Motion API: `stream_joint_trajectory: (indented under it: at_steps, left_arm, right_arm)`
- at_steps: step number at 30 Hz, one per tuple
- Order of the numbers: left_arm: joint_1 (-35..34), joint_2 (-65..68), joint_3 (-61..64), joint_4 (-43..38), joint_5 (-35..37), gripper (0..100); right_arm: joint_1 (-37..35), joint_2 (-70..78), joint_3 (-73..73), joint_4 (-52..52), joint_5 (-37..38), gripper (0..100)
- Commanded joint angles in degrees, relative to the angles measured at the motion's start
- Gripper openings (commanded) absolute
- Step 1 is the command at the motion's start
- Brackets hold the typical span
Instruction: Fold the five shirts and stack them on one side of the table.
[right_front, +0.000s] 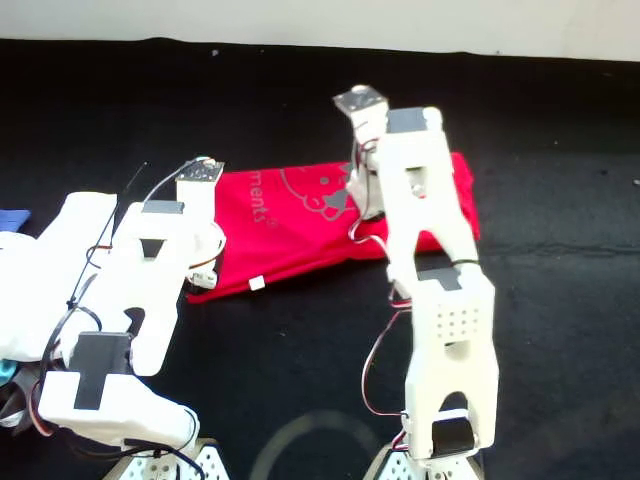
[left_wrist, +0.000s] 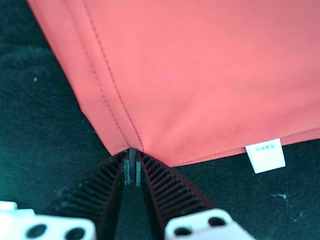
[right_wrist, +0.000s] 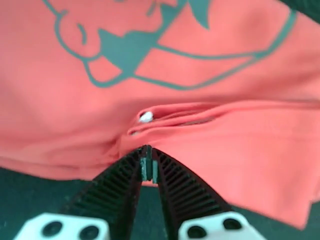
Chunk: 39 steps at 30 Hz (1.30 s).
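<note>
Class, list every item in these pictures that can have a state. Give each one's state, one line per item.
red shirt: lying on the table, print facing up, bunched along one edge.
left gripper: shut, pinching a corner of the red shirt.
right gripper: shut, pinching the bunched edge of the red shirt.
white tag: sticking out from the hem, flat on the table.

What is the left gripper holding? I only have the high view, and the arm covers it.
Observer: The left gripper is shut on a corner of the red shirt, where two stitched hems meet.
Operator: And the right one?
Observer: The right gripper is shut on a bunched fold at the shirt's edge, near the printed drawing.
Operator: Anything in that fold?
Observer: A small white speck sits in it, just past the gripper.
</note>
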Motion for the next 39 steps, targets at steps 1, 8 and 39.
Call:
stream_joint_trajectory:
  at_steps: [1,8,39]
  left_arm:
    - [-0.13,0.13,0.13,-1.85,0.53,1]
    - [-0.13,0.13,0.13,-1.85,0.53,1]
    - [-5.76,-25.98,-1.27,8.35,3.96,9]
  right_arm:
    - [-2.42,-0.57,-0.13,-2.07,0.7,0.7]
    - [-3.03,-0.04,2.07,-3.21,0.79,0.7]
    - [6.37,-25.45,-3.03,10.68,0.88,0.6]
